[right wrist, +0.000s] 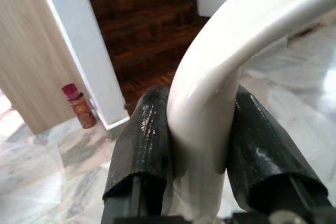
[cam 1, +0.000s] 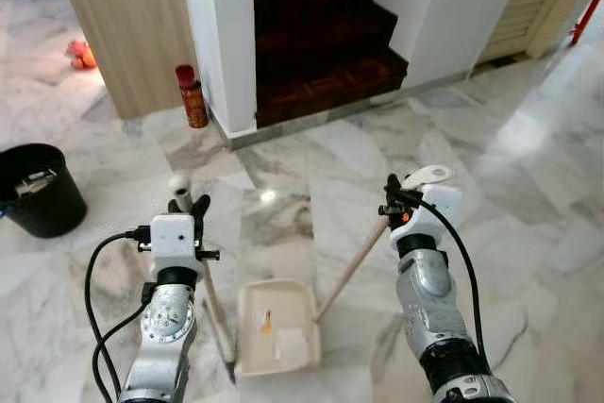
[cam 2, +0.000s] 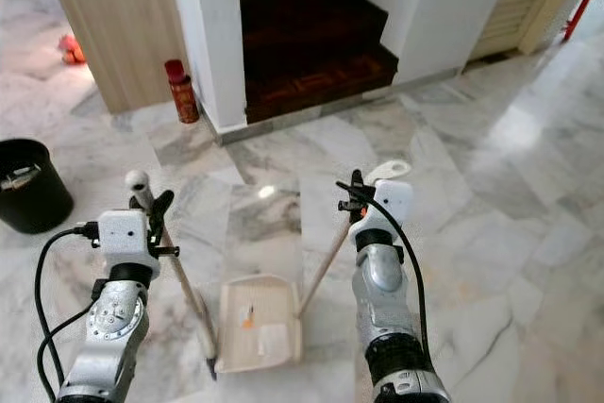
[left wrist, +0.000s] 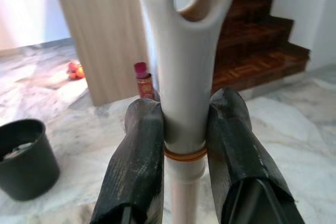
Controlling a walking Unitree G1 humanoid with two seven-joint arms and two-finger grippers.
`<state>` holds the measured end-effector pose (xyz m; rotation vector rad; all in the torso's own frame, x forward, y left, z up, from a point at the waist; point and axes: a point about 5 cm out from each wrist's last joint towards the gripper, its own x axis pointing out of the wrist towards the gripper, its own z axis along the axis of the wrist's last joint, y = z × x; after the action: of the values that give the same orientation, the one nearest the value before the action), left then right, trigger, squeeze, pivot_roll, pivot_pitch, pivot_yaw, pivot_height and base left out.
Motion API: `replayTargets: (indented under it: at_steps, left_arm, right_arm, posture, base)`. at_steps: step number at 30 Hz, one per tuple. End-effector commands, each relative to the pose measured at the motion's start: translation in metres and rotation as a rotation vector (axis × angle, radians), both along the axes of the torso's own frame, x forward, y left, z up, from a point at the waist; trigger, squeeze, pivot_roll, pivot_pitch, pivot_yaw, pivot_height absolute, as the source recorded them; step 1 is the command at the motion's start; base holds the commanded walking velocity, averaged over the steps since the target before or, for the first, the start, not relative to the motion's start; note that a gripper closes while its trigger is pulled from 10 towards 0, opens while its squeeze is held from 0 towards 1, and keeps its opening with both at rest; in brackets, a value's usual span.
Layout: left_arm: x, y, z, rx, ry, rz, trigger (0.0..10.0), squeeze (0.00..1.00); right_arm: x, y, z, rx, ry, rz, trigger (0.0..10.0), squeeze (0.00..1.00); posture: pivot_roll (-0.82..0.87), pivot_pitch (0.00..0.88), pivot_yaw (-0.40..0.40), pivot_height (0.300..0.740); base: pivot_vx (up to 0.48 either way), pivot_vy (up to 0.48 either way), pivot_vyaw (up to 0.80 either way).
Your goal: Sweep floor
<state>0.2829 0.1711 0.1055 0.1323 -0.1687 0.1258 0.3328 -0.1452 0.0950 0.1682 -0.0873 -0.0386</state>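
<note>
Grey-veined marble floor [cam 1: 528,186] half swept, seemingly: scraps already in cream plastic dustpan [cam 1: 276,327] below right pincer [cam 1: 391,197], clamped on its handle; left pincer [cam 1: 187,203] clamped on cream broom handle [left wrist: 185,77].

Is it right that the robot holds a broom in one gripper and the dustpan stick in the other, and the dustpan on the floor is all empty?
Not quite. The dustpan is not empty: the left eye view shows small scraps lying in it. The rest holds: the left gripper is shut on the broom handle, and the right gripper is shut on the dustpan handle.
</note>
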Motion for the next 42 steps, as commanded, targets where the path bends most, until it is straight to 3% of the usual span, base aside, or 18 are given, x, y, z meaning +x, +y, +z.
replayTargets:
  at_steps: [1, 22, 42]
  left_arm:
    - [0.0014, 0.0017, 0.0085, 0.013, -0.040, 0.002, 10.0, 0.00]
    - [0.0004, 0.0033, 0.0089, 0.020, -0.039, 0.004, 10.0, 0.00]
    - [0.0012, 0.0010, 0.0099, 0.016, -0.045, -0.016, 10.0, 0.00]
  right_arm:
    - [0.0027, -0.0055, 0.0079, -0.003, -0.035, -0.023, 10.0, 0.00]
    - [0.0016, -0.0035, 0.0063, 0.003, -0.033, -0.023, 10.0, 0.00]
    - [0.0020, -0.0016, 0.0060, 0.017, -0.034, -0.011, 10.0, 0.00]
  posture:
    - [0.13, 0.046, -0.055, 0.740]
    - [0.14, 0.050, -0.052, 0.740]
    - [0.14, 0.026, -0.041, 0.740]
  base:
    - [0.000, 0.292, 0.40]
    - [0.000, 0.230, 0.63]
    - [0.000, 0.000, 0.00]
